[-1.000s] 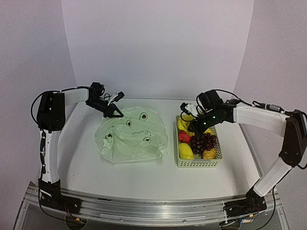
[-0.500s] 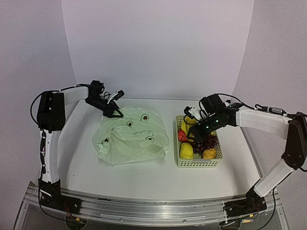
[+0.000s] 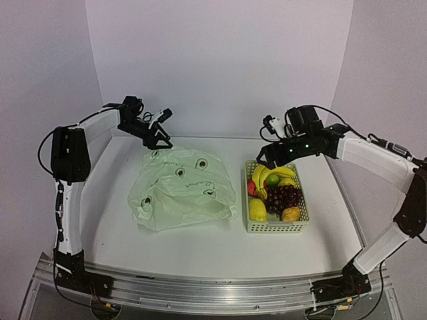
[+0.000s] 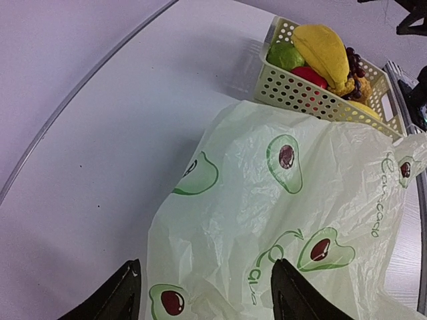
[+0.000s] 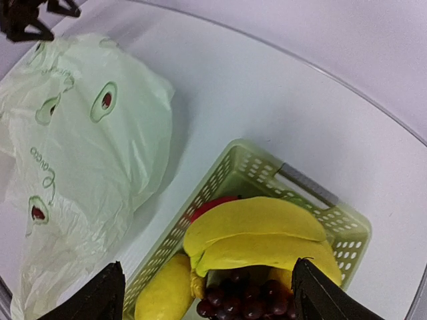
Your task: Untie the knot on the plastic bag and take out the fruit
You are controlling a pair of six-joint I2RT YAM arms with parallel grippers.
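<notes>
Hovering over the far edge of the crumpled plastic bag (image 3: 181, 190) on the table (image 3: 200, 250), the left gripper (image 3: 159, 138) has its fingers apart and empty, like the right gripper (image 3: 267, 155) above the fruit (image 3: 275, 193) in the basket (image 3: 276, 229).

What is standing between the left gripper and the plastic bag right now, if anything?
Nothing visible. The open left gripper hangs over the plastic bag's far edge, and its wrist view shows only crinkled bag between the fingers. The basket of fruit sits off to the right, apart.
</notes>
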